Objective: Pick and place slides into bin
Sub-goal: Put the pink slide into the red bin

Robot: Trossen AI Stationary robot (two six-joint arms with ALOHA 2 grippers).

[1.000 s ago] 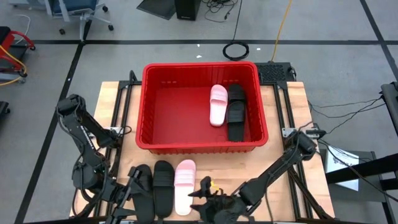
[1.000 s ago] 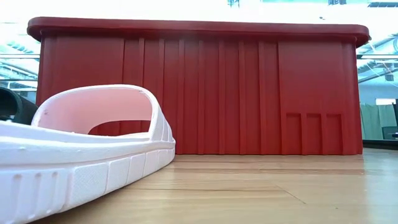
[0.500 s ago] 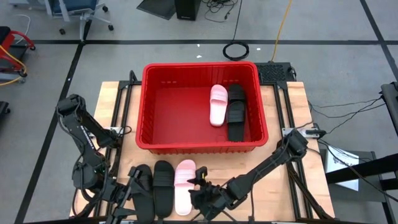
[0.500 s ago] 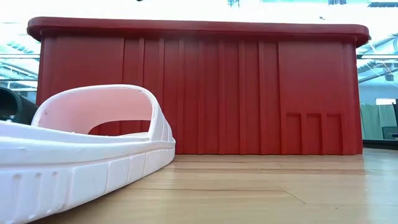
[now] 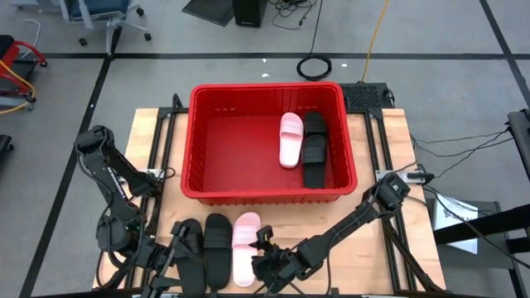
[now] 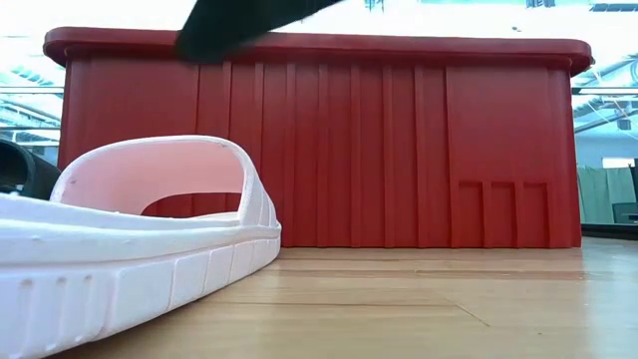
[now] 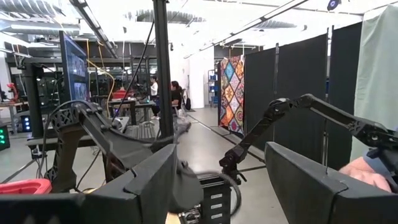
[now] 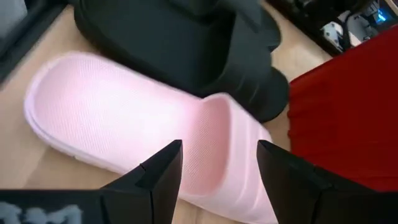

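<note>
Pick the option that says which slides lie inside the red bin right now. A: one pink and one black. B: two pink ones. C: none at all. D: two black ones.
A: in the high view the bin holds one pink slide and one black slide, lying side by side near its right wall.

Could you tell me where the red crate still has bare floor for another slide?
The large red plastic crate is bare across its left and middle. Its right side is crowded: a light pink slide lies beside a matte black slide.
</note>
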